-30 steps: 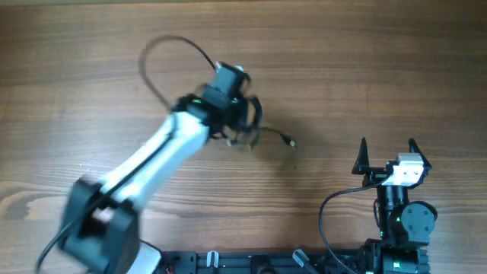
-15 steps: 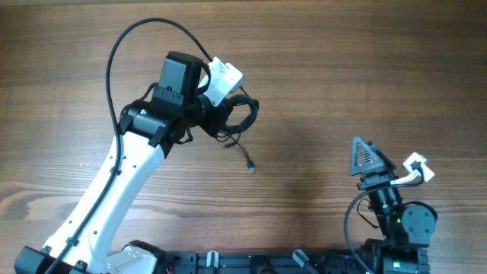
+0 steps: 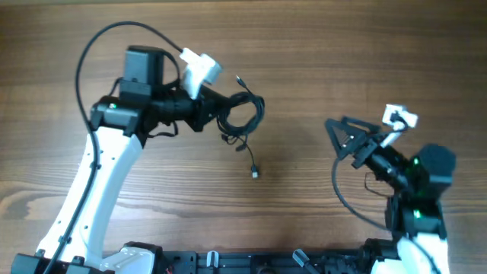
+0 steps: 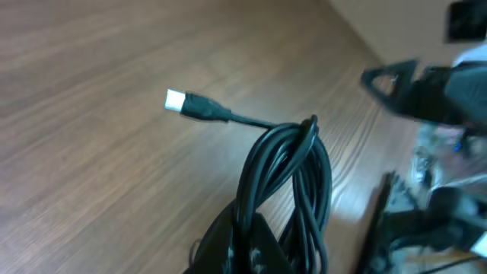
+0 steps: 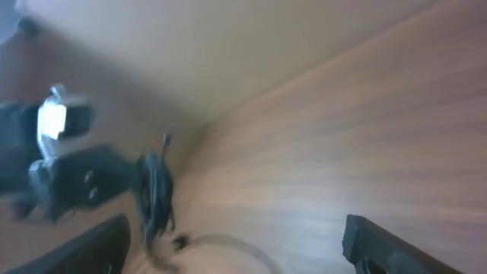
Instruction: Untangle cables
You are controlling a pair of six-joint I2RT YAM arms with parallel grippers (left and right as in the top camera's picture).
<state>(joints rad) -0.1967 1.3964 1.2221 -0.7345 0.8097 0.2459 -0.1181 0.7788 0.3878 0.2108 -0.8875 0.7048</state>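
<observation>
My left gripper (image 3: 214, 116) is shut on a coiled bundle of thin black cables (image 3: 242, 116) and holds it above the table. One cord end with a small plug (image 3: 254, 174) hangs down from it. In the left wrist view the bundle (image 4: 285, 175) rises from my fingers (image 4: 247, 240), and a silvery plug (image 4: 176, 100) sticks out to the left. My right gripper (image 3: 340, 135) is open and empty, raised at the right and pointing left toward the bundle. The right wrist view shows the bundle (image 5: 156, 194) far off, blurred, between my open fingers (image 5: 236, 243).
The wooden table (image 3: 319, 46) stretches all round. A thick black robot cable (image 3: 114, 38) arcs over the left arm, and another (image 3: 342, 202) loops by the right arm. The arm bases stand at the front edge.
My left arm has lifted the bundle and swung it up and to the left, turning the wrist. My right arm has risen from its rest pose and turned left toward the bundle.
</observation>
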